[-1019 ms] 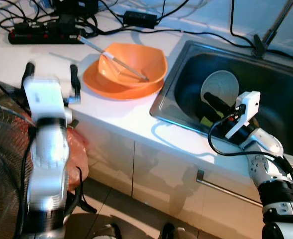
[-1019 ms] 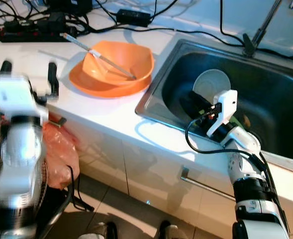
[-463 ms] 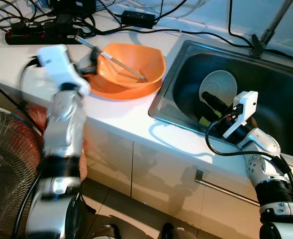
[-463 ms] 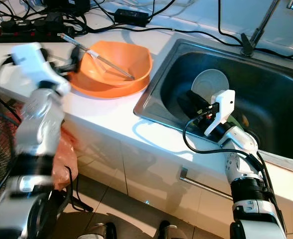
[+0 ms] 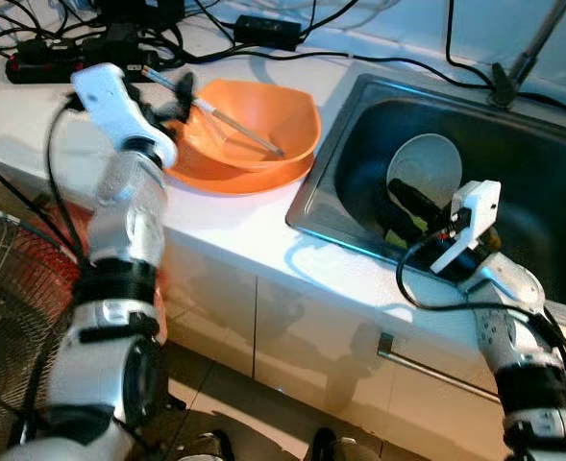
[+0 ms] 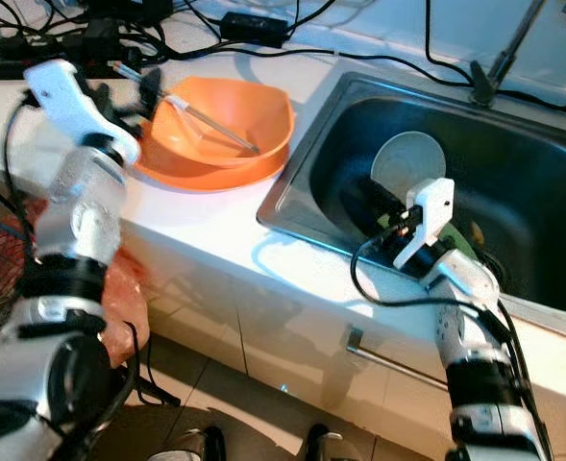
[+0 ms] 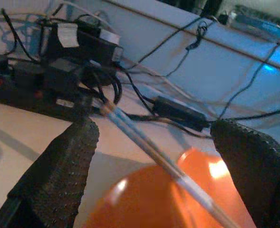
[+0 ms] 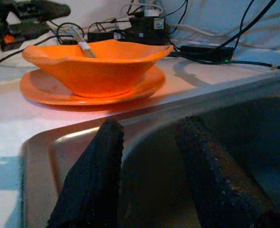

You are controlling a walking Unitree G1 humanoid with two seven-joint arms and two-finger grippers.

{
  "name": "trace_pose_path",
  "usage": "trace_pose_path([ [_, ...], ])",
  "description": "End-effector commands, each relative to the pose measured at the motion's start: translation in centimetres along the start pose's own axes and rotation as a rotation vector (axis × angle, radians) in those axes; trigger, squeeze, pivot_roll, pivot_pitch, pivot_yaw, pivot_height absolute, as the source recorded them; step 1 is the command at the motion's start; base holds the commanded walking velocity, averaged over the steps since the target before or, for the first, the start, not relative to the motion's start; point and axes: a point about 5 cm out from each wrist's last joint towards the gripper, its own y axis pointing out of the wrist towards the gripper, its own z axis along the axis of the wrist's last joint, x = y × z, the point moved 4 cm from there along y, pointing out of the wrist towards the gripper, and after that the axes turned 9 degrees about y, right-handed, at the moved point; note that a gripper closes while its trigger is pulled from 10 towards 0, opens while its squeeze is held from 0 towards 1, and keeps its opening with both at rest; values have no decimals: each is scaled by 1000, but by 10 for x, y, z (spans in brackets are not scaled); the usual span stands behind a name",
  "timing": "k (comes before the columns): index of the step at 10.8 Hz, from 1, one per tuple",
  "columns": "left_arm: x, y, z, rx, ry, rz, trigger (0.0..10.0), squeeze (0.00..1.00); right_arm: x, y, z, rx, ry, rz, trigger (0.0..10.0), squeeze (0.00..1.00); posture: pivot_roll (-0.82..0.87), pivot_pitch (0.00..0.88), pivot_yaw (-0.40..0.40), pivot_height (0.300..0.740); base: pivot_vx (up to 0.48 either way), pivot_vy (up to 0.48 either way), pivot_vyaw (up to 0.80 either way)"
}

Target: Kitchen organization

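Observation:
An orange bowl [image 5: 263,120] sits on an orange plate [image 5: 234,178] on the white counter. A pair of chopsticks [image 5: 234,123] leans in the bowl, its upper end sticking out over the left rim. My left gripper [image 6: 127,88] is open at that rim, and in the left wrist view its fingers [image 7: 63,175] straddle the chopsticks [image 7: 144,142] without touching. My right gripper [image 5: 403,213] is open inside the steel sink [image 5: 359,106], just in front of a white plate [image 5: 427,163] leaning in the basin. Nothing lies between its fingers [image 8: 92,190].
A black power strip [image 5: 61,62], an adaptor [image 5: 268,31] and tangled cables run along the back of the counter. The faucet base [image 5: 504,86] stands behind the sink. A wire fan grille [image 5: 13,288] is low on the left. A cabinet handle [image 5: 436,365] runs below the counter.
My left arm swung across from the counter's front edge to the bowl's left rim, its fingers now around the chopsticks' end. The right gripper stayed in the sink.

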Motion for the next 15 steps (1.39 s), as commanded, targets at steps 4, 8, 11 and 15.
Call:
trace_pose_path([
  [4,-12,9,21,61,-14,34,10000,0,-1,-6,7,-41,1,-12,10000,0,0,208,-15,740,0,0,0],
  [8,-4,10,22,72,-72,18,10000,0,5,-3,44,-25,-79,-5,10000,0,-23,229,-44,740,0,0,0],
  [11,-2,10,23,77,-93,-8,10000,0,5,-3,53,-24,-93,-4,10000,0,-33,232,-51,740,0,0,0],
  [15,5,25,35,84,-139,-52,10000,0,1,-6,57,-32,-98,4,10000,0,-54,240,-56,740,0,0,0],
])
